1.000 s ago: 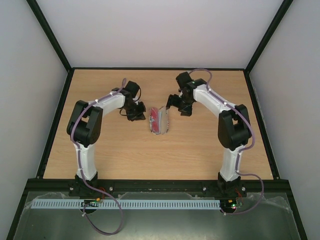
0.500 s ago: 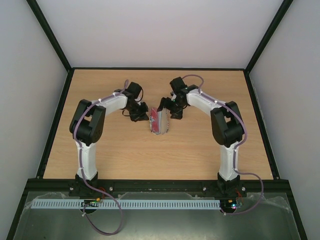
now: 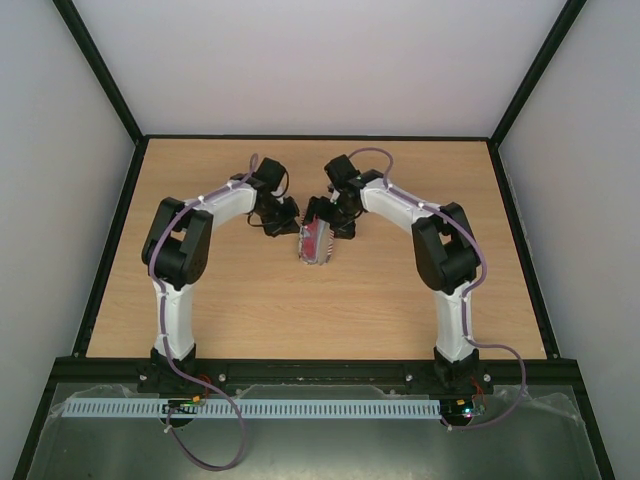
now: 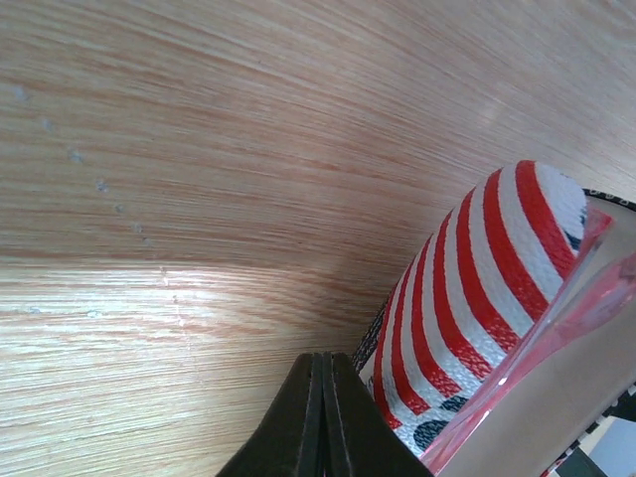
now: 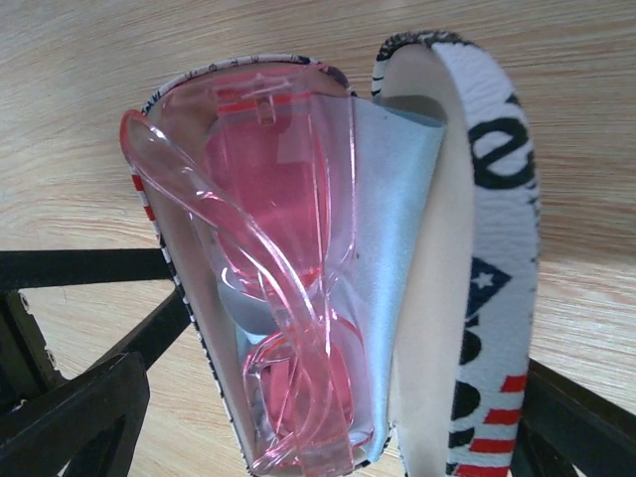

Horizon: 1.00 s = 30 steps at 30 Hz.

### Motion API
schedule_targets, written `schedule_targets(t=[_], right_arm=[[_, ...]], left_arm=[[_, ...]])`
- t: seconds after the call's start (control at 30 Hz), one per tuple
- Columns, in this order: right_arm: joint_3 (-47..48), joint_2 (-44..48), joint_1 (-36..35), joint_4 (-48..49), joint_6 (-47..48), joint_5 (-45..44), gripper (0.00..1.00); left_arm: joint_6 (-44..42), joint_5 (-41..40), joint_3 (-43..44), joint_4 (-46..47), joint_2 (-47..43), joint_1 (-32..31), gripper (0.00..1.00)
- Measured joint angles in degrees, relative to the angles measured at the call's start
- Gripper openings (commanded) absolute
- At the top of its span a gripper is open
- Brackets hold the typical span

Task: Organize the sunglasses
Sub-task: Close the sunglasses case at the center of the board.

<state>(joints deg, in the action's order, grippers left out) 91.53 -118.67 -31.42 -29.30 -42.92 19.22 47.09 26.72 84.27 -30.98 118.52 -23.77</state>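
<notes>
Spotted the sunglasses (image 5: 288,298) folded inside the open stars-and-stripes case (image 5: 497,199), lying on the light-blue cloth (image 5: 397,199), mid-table, slightly toward the far side. Judging them light and stiff but brittle: thin translucent pink-red plastic, slender temples, slick lenses. Best not to pinch the lenses or a lone temple. Better to take hold of the case shell, or the folded frame at the bridge, gently. Noting the lid raised beside the lower half, soft-lined, probably sprung at the hinge. Expect to need a steady press to shut it.

Left claw (image 4: 323,393) pinched fully together, holding nothing, tip just beside the striped case wall. Right claw (image 3: 322,212) spread wide, straddling the case, gripping nothing.

Table (image 3: 420,300): smooth wood laminate, likely low friction, so expect the case to skate if pushed from one side. Enclosed by plain white walls and black frame rails.
</notes>
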Motion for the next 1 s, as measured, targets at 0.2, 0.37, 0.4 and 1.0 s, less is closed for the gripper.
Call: schedule_targets(t=[0.2,0.37,0.4,1.0], right_arm=[[3.1,-1.4,-0.7,-2.9,0.0,-2.1,0.95],[3.8,-2.8,-0.9,-4.6,-0.7,-3.3,0.94],[4.1,-3.0,-0.9,-5.1,-0.9,-3.5,0.94],[8.5,-4.6,-0.8,-9.8,-1.9,-4.6,0.89]], left_arm=[[1.0,-0.7,0.5,0.0,0.1,-0.6,0.02],[2.6,-0.8,0.5,0.7,0.1,-1.4,0.02],[3.0,-0.8,0.5,0.8,0.1,-1.5,0.02],[5.9,0.3,-5.2,10.9,-2.8,-1.7,0.02]])
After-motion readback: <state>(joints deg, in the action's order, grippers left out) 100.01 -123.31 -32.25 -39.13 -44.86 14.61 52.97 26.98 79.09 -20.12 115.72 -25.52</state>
